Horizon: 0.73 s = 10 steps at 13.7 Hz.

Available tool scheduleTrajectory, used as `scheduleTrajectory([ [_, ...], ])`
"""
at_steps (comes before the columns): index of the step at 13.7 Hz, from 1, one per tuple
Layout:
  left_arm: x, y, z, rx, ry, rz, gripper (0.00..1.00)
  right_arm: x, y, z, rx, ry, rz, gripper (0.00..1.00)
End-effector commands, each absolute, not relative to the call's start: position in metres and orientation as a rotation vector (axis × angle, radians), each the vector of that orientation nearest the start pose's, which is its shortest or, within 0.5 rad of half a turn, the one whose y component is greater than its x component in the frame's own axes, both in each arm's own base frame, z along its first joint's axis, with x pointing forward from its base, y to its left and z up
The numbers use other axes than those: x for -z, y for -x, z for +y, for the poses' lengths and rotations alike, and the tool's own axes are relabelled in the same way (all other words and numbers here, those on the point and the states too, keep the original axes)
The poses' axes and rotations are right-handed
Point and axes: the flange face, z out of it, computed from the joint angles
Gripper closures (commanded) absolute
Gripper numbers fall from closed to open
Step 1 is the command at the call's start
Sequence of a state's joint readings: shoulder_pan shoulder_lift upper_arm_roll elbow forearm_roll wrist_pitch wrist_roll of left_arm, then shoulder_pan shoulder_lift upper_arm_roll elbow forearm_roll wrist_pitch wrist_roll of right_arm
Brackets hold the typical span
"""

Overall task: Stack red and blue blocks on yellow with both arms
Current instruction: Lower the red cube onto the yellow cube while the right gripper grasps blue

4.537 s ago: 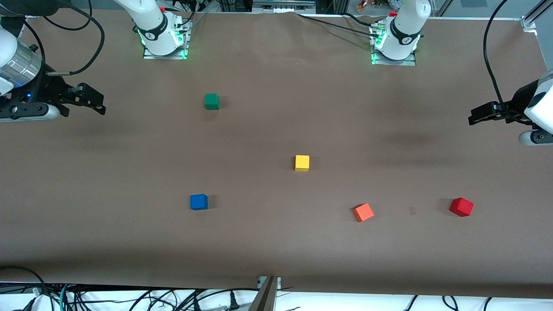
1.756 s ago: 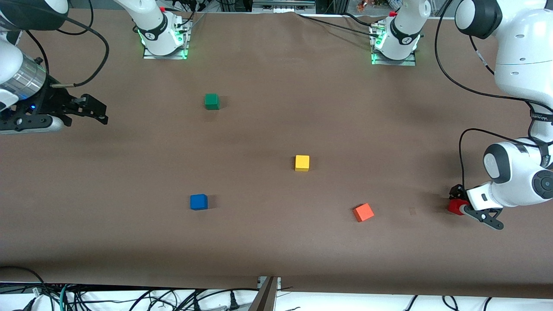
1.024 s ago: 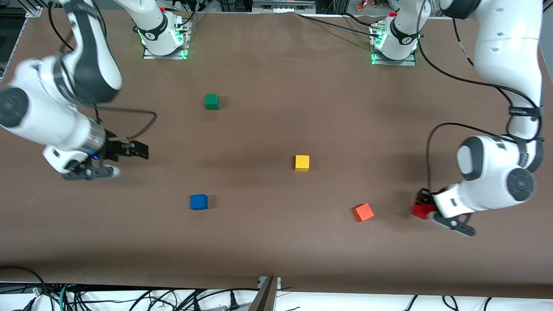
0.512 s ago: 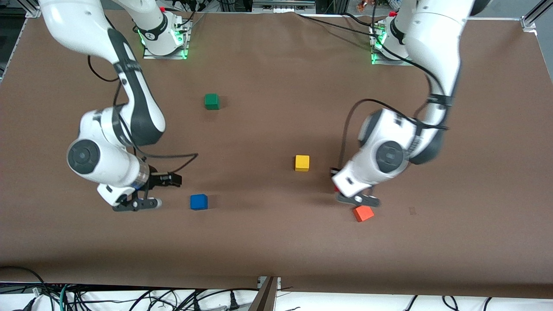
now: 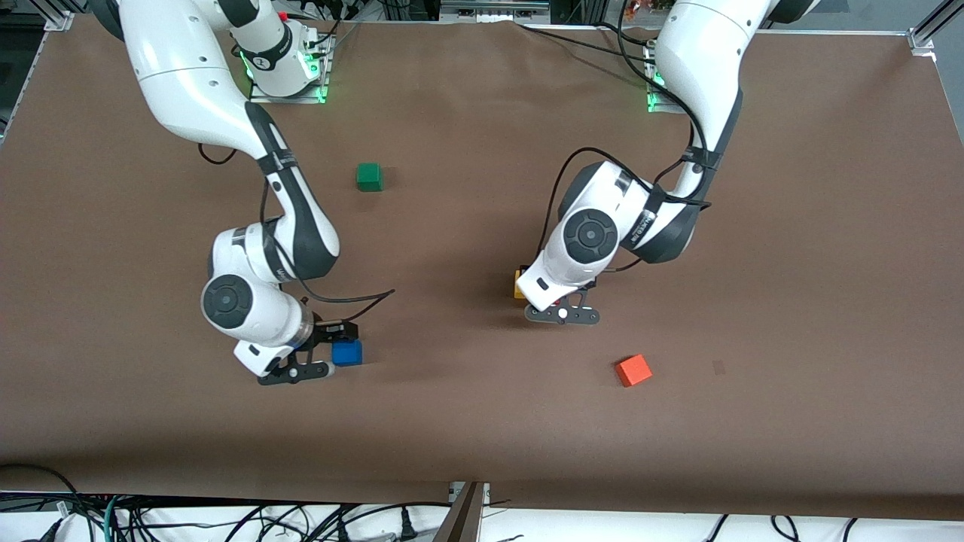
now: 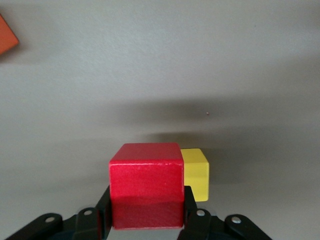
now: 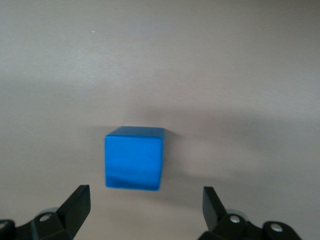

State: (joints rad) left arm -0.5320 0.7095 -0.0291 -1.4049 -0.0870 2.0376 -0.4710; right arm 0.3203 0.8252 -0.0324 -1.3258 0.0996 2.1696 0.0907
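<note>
No writing shows on red block (image 6: 146, 190) or yellow cube (image 6: 196, 172).

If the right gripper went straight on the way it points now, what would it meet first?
Most likely the blue block. In the right wrist view it sits centred ahead of the open right gripper, between the fingers, with nothing in front of it. How far off it is stays unclear.

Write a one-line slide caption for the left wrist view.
Left gripper holds red block above the table, beside yellow block.
</note>
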Motion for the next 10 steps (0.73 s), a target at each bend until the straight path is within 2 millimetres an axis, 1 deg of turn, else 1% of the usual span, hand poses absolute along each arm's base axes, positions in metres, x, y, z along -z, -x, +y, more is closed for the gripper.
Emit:
scheduleTrajectory([
  [1, -0.264, -0.6, -0.394, -0.153, 3.182, 0.04, 1.0, -0.237, -0.717, 0.23, 0.055, 3.066, -0.237, 0.01],
  [2, -0.261, -0.595, -0.401, -0.146, 3.182, 0.042, 1.0, -0.233, -0.716, 0.232, 0.048, 3.069, -0.236, 0.02],
  [3, -0.257, -0.592, -0.402, -0.142, 3.18, 0.033, 1.0, -0.227, -0.715, 0.232, 0.035, 3.071, -0.233, 0.05],
  [4, -0.254, -0.591, -0.402, -0.135, 3.182, 0.031, 1.0, -0.221, -0.715, 0.232, 0.026, 3.073, -0.233, 0.06],
  [6, -0.249, -0.587, -0.405, -0.134, 3.183, 0.036, 1.0, -0.214, -0.716, 0.232, 0.059, 3.07, -0.237, 0.13],
  [7, -0.247, -0.582, -0.408, -0.139, 3.179, 0.046, 1.0, -0.209, -0.717, 0.232, 0.07, 3.069, -0.232, 0.14],
  [8, -0.245, -0.58, -0.41, -0.141, 3.174, 0.035, 1.0, -0.208, -0.717, 0.232, 0.075, 3.069, -0.234, 0.18],
  [10, -0.247, -0.577, -0.412, -0.129, 3.162, 0.039, 1.0, -0.206, -0.717, 0.232, 0.071, 3.069, -0.236, 0.31],
])
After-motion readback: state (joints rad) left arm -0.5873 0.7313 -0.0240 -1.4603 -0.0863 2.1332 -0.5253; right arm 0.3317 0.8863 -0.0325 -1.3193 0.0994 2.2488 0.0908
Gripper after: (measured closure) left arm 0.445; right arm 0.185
